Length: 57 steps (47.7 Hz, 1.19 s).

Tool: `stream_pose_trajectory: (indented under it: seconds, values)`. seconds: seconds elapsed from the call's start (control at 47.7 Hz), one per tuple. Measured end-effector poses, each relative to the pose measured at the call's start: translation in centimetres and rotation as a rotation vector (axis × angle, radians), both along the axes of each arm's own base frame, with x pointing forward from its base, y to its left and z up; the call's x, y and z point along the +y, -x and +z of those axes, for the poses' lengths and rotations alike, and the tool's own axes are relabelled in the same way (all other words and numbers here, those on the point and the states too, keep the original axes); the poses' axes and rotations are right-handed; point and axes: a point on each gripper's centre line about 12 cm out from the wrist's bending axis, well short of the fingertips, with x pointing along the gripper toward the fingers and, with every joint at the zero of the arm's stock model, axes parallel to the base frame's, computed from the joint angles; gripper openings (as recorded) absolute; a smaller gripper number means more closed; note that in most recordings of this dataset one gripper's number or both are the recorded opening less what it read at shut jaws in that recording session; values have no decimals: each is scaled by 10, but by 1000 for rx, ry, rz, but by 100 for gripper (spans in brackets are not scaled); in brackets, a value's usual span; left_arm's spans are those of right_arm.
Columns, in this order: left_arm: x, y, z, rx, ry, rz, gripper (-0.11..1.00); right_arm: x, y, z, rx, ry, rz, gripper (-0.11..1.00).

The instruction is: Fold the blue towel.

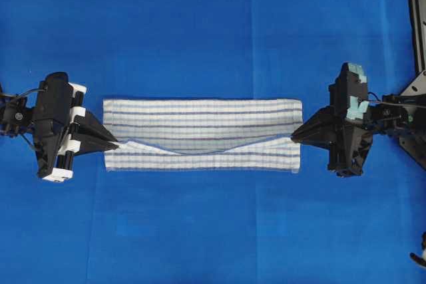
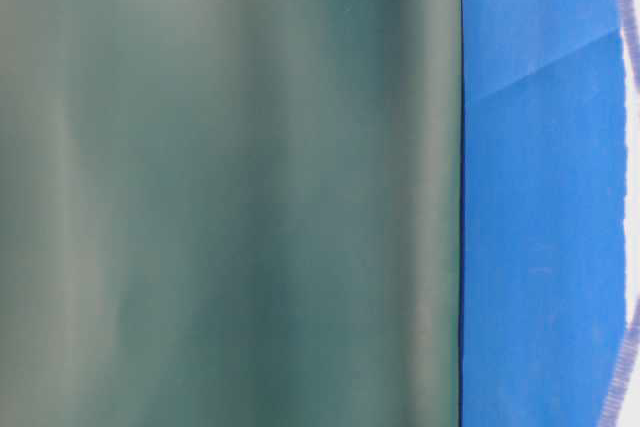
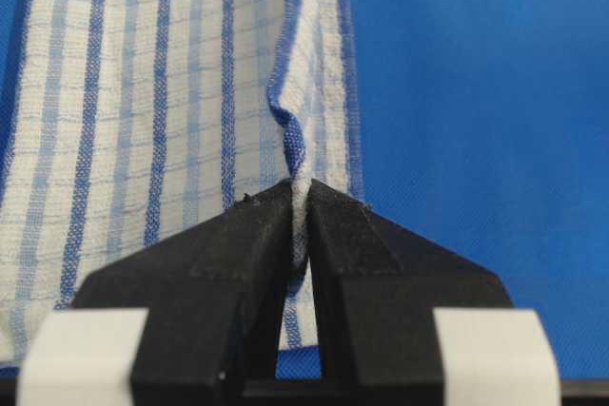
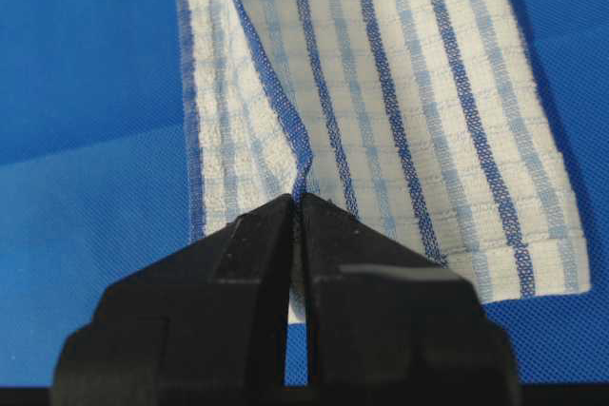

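The blue towel point(image 1: 203, 124), white with dark and pale blue stripes, lies as a long strip across the middle of the table, its front part doubled over. My left gripper point(image 1: 117, 143) is shut on the towel's left end, pinching a raised edge point(image 3: 297, 154) between its black fingers. At the opposite end my right gripper point(image 1: 293, 139) is shut on the towel point(image 4: 381, 92) in the same way, a hemmed edge caught at its fingertips. The held edge sags between the two grippers. The table-level view shows only a thin sliver of the towel at its right border.
The solid blue table covering point(image 1: 200, 31) spreads around the towel on all sides. A black frame point(image 1: 417, 4) runs down the far right edge. A blurred grey-green surface point(image 2: 230, 187) fills most of the table-level view.
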Motion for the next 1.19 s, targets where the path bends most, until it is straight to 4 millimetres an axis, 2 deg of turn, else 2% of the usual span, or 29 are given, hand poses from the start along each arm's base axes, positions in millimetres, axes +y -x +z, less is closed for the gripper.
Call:
stream_pose_trajectory:
  seconds: [0.398, 0.461, 0.503, 0.566, 0.712, 0.754, 0.796, 0.943, 1.068, 1.194]
  values:
    - [0, 2, -6, 47, -7, -1, 4, 3, -7, -6, 46, -1, 8, 3]
    - [-1, 1, -8, 55, -9, -3, 4, 3, -7, -6, 46, -1, 9, 8]
    - [-1, -1, -7, 55, -9, -3, 4, 3, -7, -6, 48, -2, 8, 14]
    - [-1, -3, -7, 55, -9, -1, 8, 3, -7, -6, 47, 0, 9, 29]
    - [7, -5, -5, 53, -8, 30, 37, 3, -8, -4, 42, 8, 17, 77]
    - [11, -5, -4, 56, -9, 43, 42, 3, -9, -3, 37, 15, 22, 86]
    - [16, -4, -2, 60, -14, 57, 45, 3, -9, -3, 34, 22, 28, 91]
    - [28, -1, 6, 66, -33, 85, 45, -6, -10, 7, -3, 48, 18, 85]
    - [37, 0, 13, 49, -67, 95, 45, -23, -9, 14, -30, 74, -27, 85]
    - [47, -2, 15, 45, -99, 112, 45, -42, -4, 11, -6, 107, -74, 85]
